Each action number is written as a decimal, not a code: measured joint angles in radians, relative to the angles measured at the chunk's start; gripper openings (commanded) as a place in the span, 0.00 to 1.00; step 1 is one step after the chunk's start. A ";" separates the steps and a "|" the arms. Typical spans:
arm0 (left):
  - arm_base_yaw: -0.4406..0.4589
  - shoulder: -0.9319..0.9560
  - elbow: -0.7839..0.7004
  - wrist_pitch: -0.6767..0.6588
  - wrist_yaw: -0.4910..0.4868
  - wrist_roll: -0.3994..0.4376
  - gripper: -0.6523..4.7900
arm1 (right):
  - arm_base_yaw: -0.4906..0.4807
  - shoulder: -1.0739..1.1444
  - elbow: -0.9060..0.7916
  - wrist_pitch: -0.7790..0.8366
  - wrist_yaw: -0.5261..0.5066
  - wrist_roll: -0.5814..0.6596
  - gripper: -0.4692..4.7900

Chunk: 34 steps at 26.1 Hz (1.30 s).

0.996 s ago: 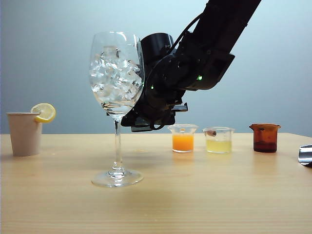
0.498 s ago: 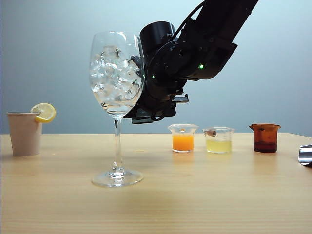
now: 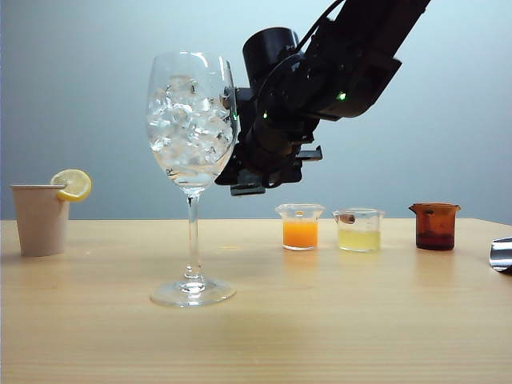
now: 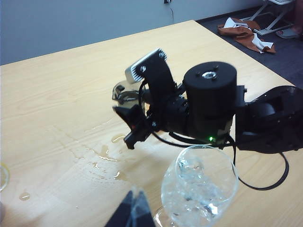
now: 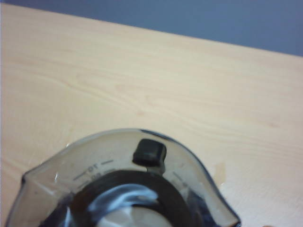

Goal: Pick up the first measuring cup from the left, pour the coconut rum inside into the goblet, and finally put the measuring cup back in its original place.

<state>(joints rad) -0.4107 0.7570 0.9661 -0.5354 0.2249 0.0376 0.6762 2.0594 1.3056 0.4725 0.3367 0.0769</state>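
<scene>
The right gripper point(image 4: 124, 101), fingers closed on the first measuring cup point(image 5: 125, 184), hangs raised behind the goblet point(image 3: 191, 128), pouring and return apparently undone, while the left gripper point(image 4: 134, 211) idles, fully shut.

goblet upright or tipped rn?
Upright. The goblet stands on its foot on the table, stem vertical, ice in the bowl; the right gripper hangs behind it.

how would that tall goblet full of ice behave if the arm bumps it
The goblet probably tips easily: ice fills its bowl high above a thin stem and small foot. It looks like thin glass, so likely fragile. The right end effector hangs close behind it.
</scene>
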 measured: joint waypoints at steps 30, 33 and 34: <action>0.000 0.000 0.000 0.000 0.000 0.012 0.11 | -0.098 -0.433 -0.004 -0.380 -0.192 -0.023 0.37; 0.000 0.000 0.000 0.000 0.000 0.014 0.11 | -0.106 -0.508 -0.013 -0.449 -0.256 -0.028 0.37; 0.000 0.000 0.000 0.000 0.000 0.014 0.11 | -0.111 -0.529 -0.027 -0.451 -0.272 -0.031 0.37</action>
<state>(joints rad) -0.4107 0.7567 0.9661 -0.5354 0.2253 0.0521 0.5655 1.5307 1.2781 0.0219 0.0650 0.0460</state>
